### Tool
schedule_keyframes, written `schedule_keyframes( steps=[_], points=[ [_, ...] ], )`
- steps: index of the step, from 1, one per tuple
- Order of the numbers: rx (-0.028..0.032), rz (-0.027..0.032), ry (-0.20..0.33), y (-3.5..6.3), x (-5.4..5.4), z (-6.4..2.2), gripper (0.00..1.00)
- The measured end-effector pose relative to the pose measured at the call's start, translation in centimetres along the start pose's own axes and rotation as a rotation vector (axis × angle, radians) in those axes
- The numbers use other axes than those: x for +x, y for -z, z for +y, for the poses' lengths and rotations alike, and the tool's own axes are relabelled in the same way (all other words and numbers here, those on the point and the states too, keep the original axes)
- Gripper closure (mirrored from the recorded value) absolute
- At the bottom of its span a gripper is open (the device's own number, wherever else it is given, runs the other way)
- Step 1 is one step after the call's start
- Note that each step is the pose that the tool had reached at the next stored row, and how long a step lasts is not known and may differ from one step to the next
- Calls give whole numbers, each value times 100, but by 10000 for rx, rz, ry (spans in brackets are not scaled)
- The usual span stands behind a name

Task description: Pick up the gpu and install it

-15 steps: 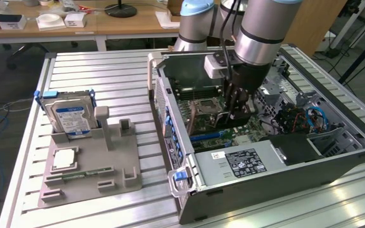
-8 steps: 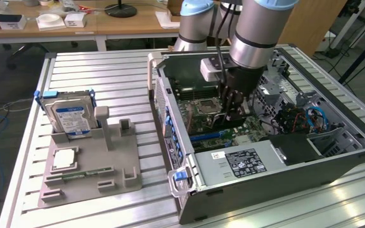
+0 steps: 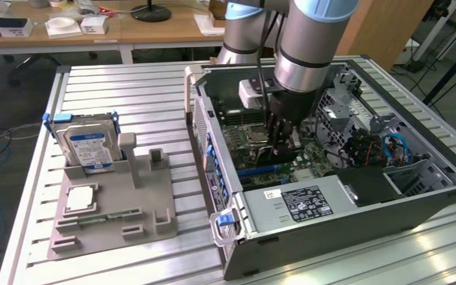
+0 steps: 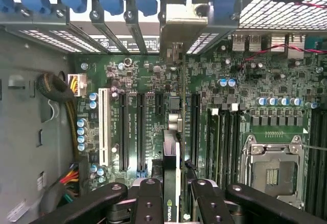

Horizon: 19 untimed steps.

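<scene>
My gripper [image 3: 280,141] is down inside the open computer case [image 3: 212,148], shut on the gpu [image 3: 271,155], a dark card standing on edge over the motherboard [image 3: 248,133]. In the wrist view the gpu [image 4: 172,147] runs edge-on from between my black fingers [image 4: 148,201] toward the case's rear slots. Its silver bracket [image 4: 179,22] sits among the blue slot clips. The card lies along the black expansion slots [image 4: 138,132]; whether it is seated in one I cannot tell.
A grey fixture [image 3: 109,208] at the exterior view's left holds a blue-labelled hard drive [image 3: 89,147], a processor [image 3: 80,199] and a green memory stick [image 3: 101,218]. Inside the case are a power supply [image 3: 299,203], a processor socket [image 4: 271,173], cables [image 4: 69,89] and drive cages [image 3: 347,98].
</scene>
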<state>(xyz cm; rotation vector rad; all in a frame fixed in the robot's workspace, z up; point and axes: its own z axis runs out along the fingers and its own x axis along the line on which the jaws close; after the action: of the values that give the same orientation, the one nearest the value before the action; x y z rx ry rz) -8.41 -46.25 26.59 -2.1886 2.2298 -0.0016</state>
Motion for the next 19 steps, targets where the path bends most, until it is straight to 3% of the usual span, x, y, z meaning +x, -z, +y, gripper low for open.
schedule_keyframes(
  steps=[19],
  points=[
    [6,-4,-8,-83,-8,40,74]
  ],
)
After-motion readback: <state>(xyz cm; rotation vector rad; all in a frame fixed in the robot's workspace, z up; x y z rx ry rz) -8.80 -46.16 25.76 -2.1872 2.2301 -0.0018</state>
